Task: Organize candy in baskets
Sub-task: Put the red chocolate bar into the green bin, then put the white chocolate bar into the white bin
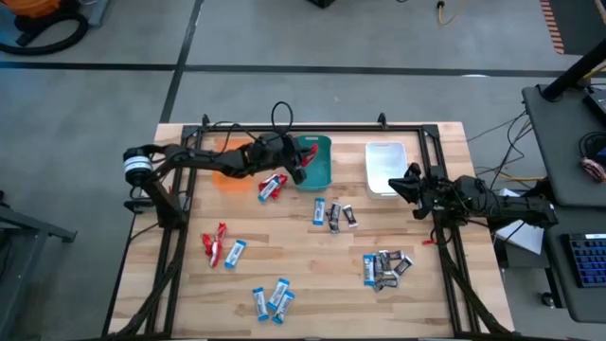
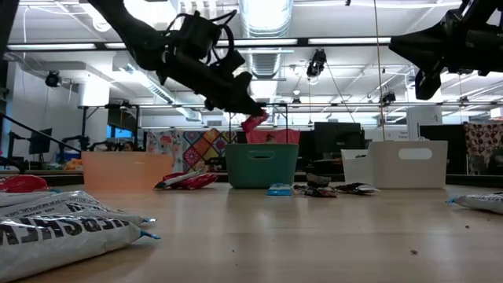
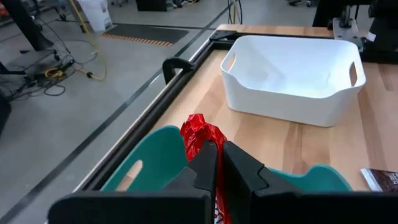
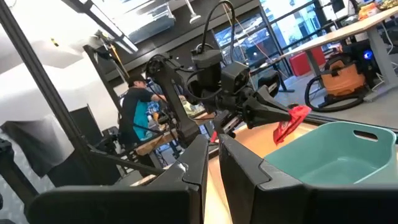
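Note:
My left gripper hangs over the teal basket, shut on a red candy. The orange basket stands left of the teal one, partly under my left arm. The white basket stands to the right. Loose candy lies on the table: red bars, blue-and-white bars and dark silver bars. My right gripper waits shut, raised at the white basket's right side, with nothing in it. My left gripper pinches the red candy between its two fingers. The crumpled wrapper end sticks out past the fingertips. The fingers come from the table's left, slanting a little downward. The candy is lifted clear, above the teal basket's open top.
A black frame runs around the table's far and side edges. Bare wood lies between the candy groups in the table's middle and near part. A large wrapped bar lies close before the low camera.

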Available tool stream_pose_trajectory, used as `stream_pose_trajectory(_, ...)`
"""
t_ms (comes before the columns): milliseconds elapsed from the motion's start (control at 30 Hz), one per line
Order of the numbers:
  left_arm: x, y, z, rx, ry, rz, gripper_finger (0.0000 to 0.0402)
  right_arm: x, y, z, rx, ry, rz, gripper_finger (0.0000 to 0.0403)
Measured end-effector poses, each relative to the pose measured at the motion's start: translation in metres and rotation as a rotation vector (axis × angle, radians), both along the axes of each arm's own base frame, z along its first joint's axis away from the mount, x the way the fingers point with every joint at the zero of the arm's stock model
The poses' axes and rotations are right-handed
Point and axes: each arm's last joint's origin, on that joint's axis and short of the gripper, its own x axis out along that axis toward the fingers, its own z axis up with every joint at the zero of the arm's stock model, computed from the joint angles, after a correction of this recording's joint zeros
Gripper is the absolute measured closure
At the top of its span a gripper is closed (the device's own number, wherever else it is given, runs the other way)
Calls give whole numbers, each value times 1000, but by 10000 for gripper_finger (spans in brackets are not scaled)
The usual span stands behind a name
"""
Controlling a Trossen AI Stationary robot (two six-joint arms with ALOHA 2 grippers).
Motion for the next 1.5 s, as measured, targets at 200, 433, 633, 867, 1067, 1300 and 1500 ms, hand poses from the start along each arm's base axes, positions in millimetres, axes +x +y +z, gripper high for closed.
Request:
stream_pose_trajectory(200,1,3,-1,-42,-17,27,383,0,0,0,-2,0,0,369)
stream_pose_trajectory(433,0,3,-1,-45,-14,32,324,0,0,0,-4,1,0,369)
stream_pose_trajectory(633,-3,0,9,-52,-38,35,292,0,0,0,-1,1,-15,369)
stream_pose_trajectory(867,-19,-18,43,-42,-58,-17,285,0,0,0,30,-5,-8,369)
stream_pose_trajectory(1067,-38,-47,67,-60,-83,-186,285,2,-1,15,28,19,-12,369)
stream_pose_trajectory(1300,-72,-82,76,-117,-206,-292,285,26,-3,35,28,232,-24,369)
stream_pose_trajectory(1500,-104,-101,71,-162,-332,-336,292,61,-6,49,82,522,-43,369)
